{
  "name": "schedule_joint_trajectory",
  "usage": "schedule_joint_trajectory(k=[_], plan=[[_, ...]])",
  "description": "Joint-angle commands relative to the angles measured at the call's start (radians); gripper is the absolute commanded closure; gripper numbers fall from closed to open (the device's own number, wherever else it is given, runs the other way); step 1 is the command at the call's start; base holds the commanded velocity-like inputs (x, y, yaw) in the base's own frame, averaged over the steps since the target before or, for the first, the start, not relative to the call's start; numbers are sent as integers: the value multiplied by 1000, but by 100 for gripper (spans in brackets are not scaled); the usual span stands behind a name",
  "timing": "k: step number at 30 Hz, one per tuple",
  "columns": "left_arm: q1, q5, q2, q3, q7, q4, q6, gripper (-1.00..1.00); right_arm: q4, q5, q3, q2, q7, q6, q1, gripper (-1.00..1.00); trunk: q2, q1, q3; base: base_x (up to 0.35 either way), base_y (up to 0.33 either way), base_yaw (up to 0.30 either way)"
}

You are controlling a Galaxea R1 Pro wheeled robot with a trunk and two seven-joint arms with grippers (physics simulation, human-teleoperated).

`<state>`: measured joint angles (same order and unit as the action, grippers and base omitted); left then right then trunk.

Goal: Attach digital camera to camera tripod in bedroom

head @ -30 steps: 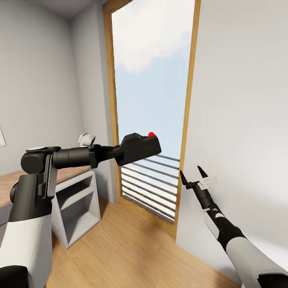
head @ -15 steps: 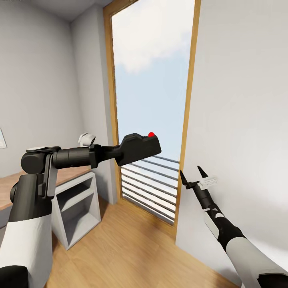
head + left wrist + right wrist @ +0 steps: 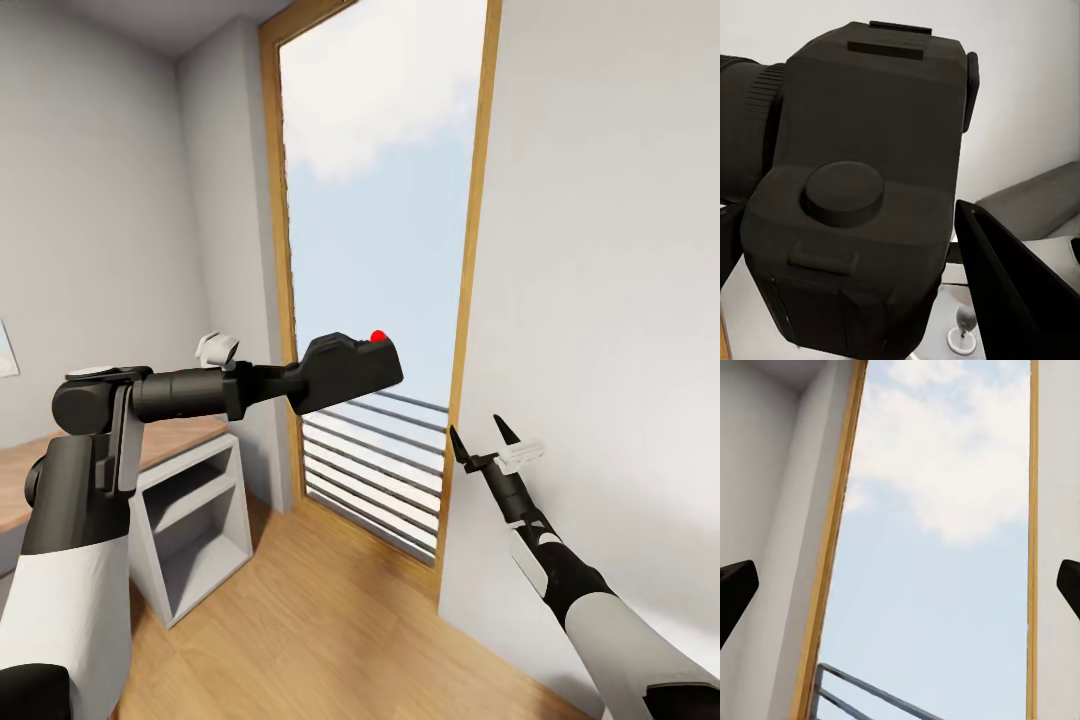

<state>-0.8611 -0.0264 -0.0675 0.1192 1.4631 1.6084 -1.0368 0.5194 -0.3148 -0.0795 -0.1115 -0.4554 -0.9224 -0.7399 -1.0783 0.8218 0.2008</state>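
While left gripper [image 3: 300, 385] clamps one digital camera [image 3: 350, 370], right gripper [image 3: 478, 438] spread wide, empty.

No text, label, brand, number or sign can be read anywhere — not on the digital camera [image 3: 862, 202], not on the walls, not on the window frame [image 3: 470, 280].

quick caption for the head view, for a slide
Left gripper holds the digital camera up before a tall wood-framed window; right gripper hangs open and empty.
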Motion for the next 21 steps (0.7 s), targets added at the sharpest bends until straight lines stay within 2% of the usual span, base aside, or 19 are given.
schedule_joint_trajectory(k=[1, 21], plan=[[-1, -3, 0, 0, 6, 0, -10, 100, -1, -11, -6, -1, -3, -3, -1, -100, 6, -4, -2, 0, 0, 0], [-1, -9, 0, -1, -5, 1, -10, 100, -13, -10, -6, -1, -3, -3, -1, -100, 146, -81, -64, 0, 0, 0]])
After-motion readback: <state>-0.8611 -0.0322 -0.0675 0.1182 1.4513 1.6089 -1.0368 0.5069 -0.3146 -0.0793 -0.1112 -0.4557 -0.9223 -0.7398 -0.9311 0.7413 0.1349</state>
